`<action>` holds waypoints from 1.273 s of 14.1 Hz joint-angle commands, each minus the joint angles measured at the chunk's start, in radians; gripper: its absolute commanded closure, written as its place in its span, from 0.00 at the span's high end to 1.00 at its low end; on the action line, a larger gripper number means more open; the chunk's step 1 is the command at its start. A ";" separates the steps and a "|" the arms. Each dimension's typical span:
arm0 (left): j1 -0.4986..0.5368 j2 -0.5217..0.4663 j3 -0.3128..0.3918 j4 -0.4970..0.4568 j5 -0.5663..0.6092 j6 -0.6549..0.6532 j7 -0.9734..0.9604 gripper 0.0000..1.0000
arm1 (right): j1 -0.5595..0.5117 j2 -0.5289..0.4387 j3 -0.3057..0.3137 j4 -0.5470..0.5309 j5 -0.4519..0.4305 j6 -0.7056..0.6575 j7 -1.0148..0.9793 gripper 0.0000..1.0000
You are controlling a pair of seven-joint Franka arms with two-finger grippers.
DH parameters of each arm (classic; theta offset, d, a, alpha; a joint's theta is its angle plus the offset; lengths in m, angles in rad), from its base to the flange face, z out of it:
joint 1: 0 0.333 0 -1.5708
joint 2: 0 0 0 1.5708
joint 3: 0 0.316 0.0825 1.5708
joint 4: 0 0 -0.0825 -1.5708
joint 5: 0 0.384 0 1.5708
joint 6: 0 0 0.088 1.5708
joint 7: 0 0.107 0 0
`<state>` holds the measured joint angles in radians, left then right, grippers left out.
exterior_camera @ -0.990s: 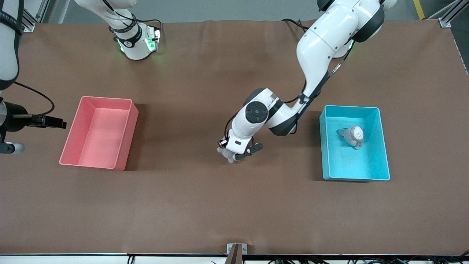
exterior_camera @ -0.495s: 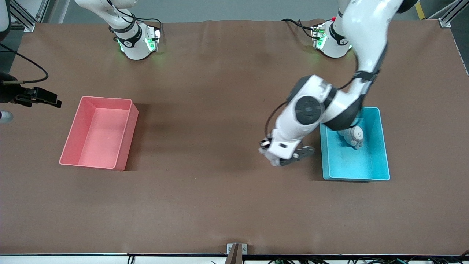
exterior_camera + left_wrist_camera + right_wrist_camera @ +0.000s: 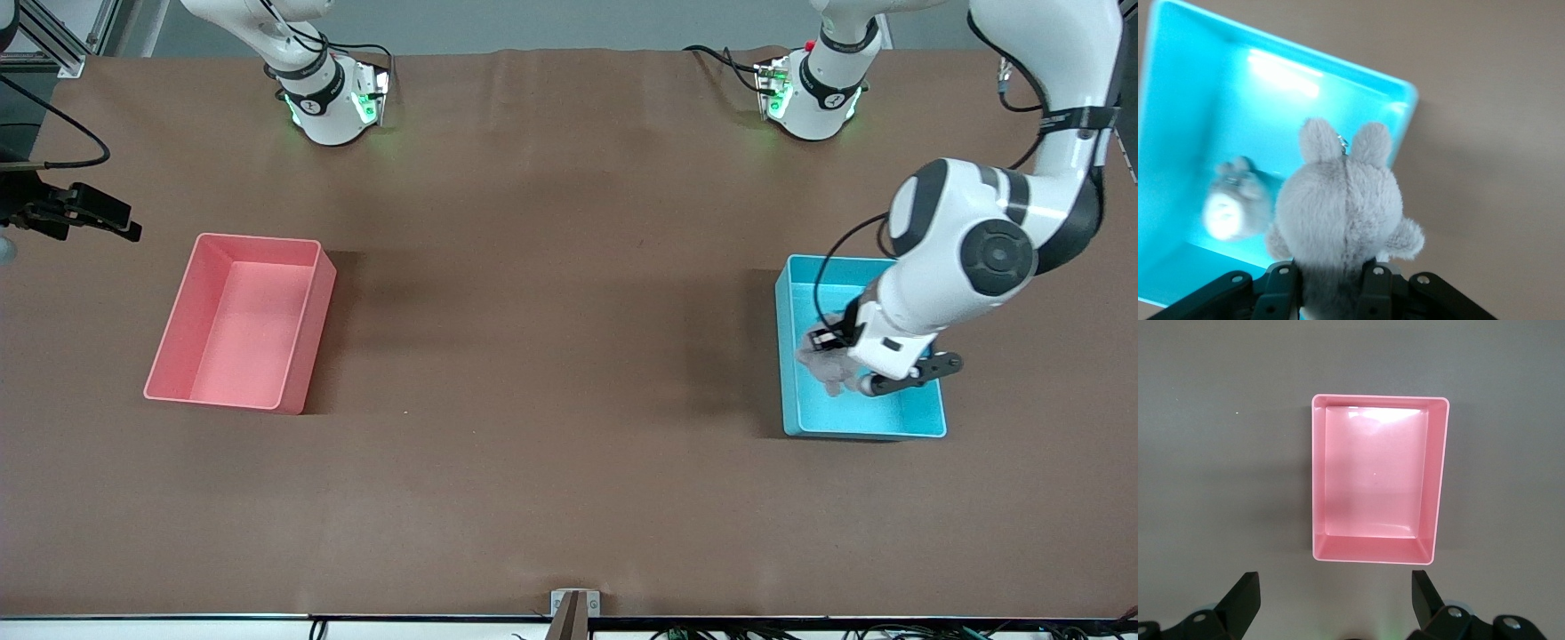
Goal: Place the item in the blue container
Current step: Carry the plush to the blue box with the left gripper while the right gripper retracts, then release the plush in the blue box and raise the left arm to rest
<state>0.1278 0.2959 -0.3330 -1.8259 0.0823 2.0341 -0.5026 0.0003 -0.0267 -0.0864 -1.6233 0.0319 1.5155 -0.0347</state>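
Note:
The blue container (image 3: 862, 434) stands toward the left arm's end of the table. My left gripper (image 3: 845, 378) hangs over it, shut on a grey plush toy (image 3: 825, 369). In the left wrist view the two fingers squeeze the grey plush toy (image 3: 1341, 207) at its lower body, ears pointing away from my left gripper (image 3: 1330, 290). Another small grey plush (image 3: 1231, 207) lies on the floor of the blue container (image 3: 1198, 120); the arm hides it in the front view. My right gripper (image 3: 1333, 597) waits open and empty, high above the table.
An empty pink bin (image 3: 240, 320) of the same shape stands toward the right arm's end, below the right gripper (image 3: 98, 218) and also seen as the pink bin (image 3: 1375, 480) in the right wrist view. Brown cloth covers the table (image 3: 551, 356).
My left gripper has carried the grey plush from over the middle of the table to over the blue container. The right gripper has drifted a little toward the robots' bases.

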 commanded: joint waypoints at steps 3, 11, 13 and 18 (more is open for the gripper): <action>0.062 0.077 -0.008 -0.032 0.097 0.092 0.029 0.33 | 0.004 -0.062 0.002 -0.049 -0.021 0.014 -0.005 1.00; 0.090 0.222 -0.001 -0.023 0.134 0.261 0.032 0.39 | 0.003 -0.108 0.004 -0.038 -0.021 -0.012 -0.008 1.00; 0.090 0.235 0.000 -0.023 0.134 0.279 0.029 0.43 | 0.003 -0.104 0.002 -0.017 -0.021 -0.017 -0.007 1.00; 0.117 0.195 -0.001 -0.023 0.135 0.255 0.030 1.00 | 0.004 -0.099 0.004 0.140 -0.018 -0.182 0.004 1.00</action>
<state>0.2186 0.5273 -0.3303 -1.8515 0.1959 2.3110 -0.4726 0.0003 -0.1171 -0.0866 -1.5267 0.0309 1.3891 -0.0357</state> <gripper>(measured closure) 0.273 0.000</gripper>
